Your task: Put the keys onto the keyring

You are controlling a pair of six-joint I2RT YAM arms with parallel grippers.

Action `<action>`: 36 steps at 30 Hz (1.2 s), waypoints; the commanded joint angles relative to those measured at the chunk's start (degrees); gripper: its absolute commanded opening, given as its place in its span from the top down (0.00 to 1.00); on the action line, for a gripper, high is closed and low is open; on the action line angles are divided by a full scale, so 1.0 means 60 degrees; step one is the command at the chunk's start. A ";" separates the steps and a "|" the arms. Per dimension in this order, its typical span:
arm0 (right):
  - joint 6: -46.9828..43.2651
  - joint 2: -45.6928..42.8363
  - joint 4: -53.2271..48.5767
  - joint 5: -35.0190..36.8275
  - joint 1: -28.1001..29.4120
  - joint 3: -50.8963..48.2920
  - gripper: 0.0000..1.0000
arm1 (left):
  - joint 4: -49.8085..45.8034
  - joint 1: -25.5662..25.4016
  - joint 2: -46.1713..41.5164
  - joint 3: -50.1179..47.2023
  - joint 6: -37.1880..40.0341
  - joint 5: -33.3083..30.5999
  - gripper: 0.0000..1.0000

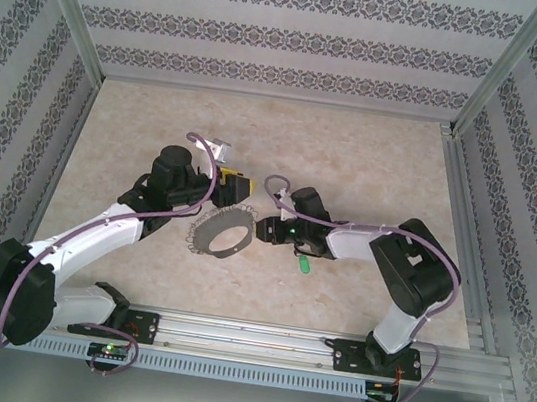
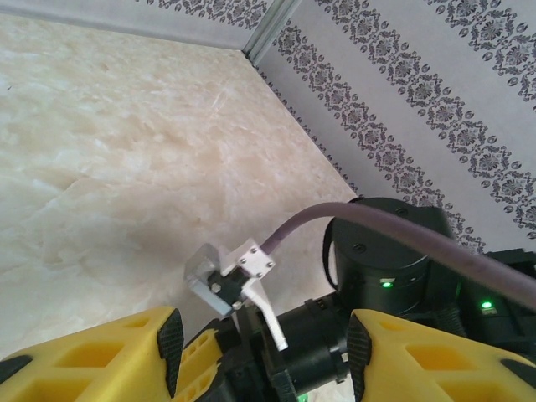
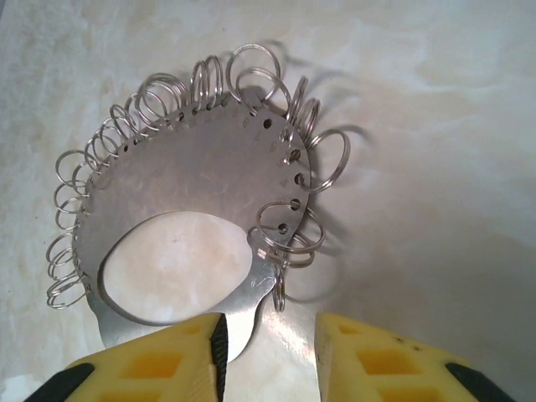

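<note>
Nearest us, the two arm bases sit on the grey aluminium rail (image 1: 258,336) at the table's near edge. A little farther in, the tiny key with a bright green plastic head (image 1: 303,264) lies loose on the pale marbled table (image 1: 376,157), just near of the right arm's white forearm and to the right of the keyring, apart from it. The keyring (image 3: 201,180), a flat grey metal ring plate fringed with many small silver wire loops, lies flat at mid-table. The right gripper (image 3: 270,339) is at its right edge, yellow fingers parted narrowly, with the plate's rim in the gap beside one finger and not clamped. Just beyond the ring's far edge, the left gripper (image 2: 264,343) stands moderately open and empty. Patterned wallpaper walls (image 1: 274,30) close the far side
</note>
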 commanded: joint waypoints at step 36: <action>-0.0874 0.0783 -0.2793 0.1548 0.0849 0.2086 0.77 | -0.0101 0.0008 -0.0223 -0.0038 0.0360 -0.0095 0.43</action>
